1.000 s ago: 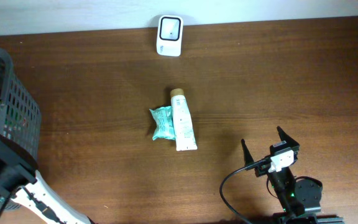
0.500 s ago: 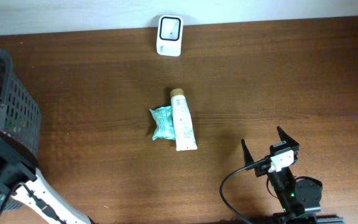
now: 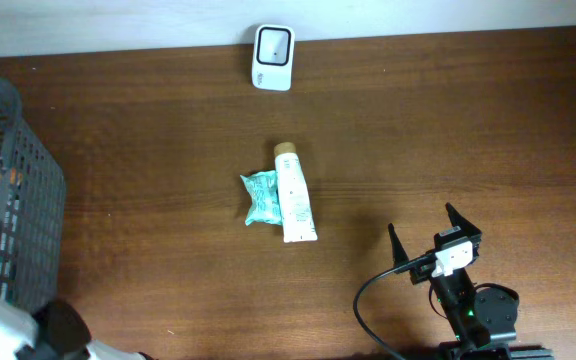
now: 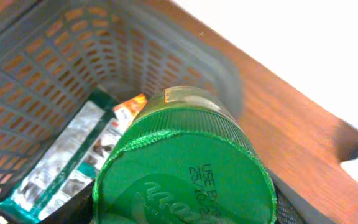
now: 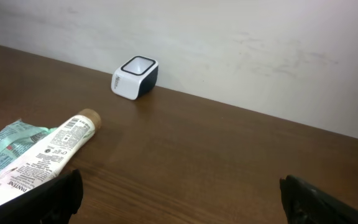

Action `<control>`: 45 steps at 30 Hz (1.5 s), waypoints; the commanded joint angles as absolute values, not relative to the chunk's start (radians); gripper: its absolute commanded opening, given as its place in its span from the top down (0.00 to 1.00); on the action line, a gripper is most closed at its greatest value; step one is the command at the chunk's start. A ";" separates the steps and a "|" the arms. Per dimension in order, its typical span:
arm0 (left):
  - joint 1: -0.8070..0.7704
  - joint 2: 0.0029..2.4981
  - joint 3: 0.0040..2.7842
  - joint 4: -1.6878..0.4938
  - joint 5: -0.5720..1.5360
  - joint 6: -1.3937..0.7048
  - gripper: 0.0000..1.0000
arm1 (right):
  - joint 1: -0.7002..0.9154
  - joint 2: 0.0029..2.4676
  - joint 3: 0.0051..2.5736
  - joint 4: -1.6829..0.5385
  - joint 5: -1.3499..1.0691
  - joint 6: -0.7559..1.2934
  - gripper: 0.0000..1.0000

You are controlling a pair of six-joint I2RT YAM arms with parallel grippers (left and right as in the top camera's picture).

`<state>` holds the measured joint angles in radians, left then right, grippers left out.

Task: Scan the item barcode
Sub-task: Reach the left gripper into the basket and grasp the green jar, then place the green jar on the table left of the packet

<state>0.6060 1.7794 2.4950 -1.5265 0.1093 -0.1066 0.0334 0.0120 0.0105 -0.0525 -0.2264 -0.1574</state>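
Item: green-capped bottle (image 4: 185, 168) is hanging cap toward the wrist camera, above the basket (image 4: 73, 56) at the left end of the surface (image 3: 448, 120).
Left jaws: seemingly clamping the bottle's sides, judging by how it is hovering clear of the basket's packets; the fingers are barely showing.
Right jaws: gaping wide, carrying nothing, sitting low at the near edge.
Scanner (image 3: 271, 44): sitting at the far edge, well apart from the bottle.
Tube (image 3: 293, 193) and teal packet (image 3: 260, 198): lying touching, mid-surface.

Dark wood table (image 3: 488, 120) w/ plain white wall (image 5: 260, 50) behind, even indoor light
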 commanded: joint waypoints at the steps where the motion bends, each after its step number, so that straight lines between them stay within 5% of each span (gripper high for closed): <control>1: 0.477 1.748 2.505 -1.579 0.171 -0.119 0.52 | 0.040 0.003 0.006 -0.056 -0.228 -0.153 0.02; 10: 0.011 1.759 2.283 -1.618 0.055 -0.117 0.54 | 0.040 0.003 0.006 -0.056 -0.228 -0.153 0.02; 16: -0.207 1.759 1.759 -1.295 0.055 -0.146 0.54 | 0.040 0.003 0.006 -0.056 -0.228 -0.153 0.02; 27: -0.311 1.759 1.278 -0.826 -0.050 -0.207 0.57 | 0.040 0.003 0.006 -0.056 -0.228 -0.153 0.02; 30: -0.328 1.759 1.225 -0.778 -0.049 -0.217 0.46 | 0.040 0.003 0.006 -0.056 -0.228 -0.153 0.02; 32: -0.338 1.759 1.225 -0.778 -0.049 -0.216 0.24 | 0.040 0.003 0.006 -0.056 -0.228 -0.153 0.02; 36: -0.338 1.748 1.259 -0.810 -0.046 -0.217 0.00 | 0.040 0.003 0.006 -0.056 -0.228 -0.153 0.02; 45: -0.159 1.588 1.745 -1.095 -0.051 -0.155 0.01 | 0.040 0.003 0.006 -0.056 -0.228 -0.153 0.02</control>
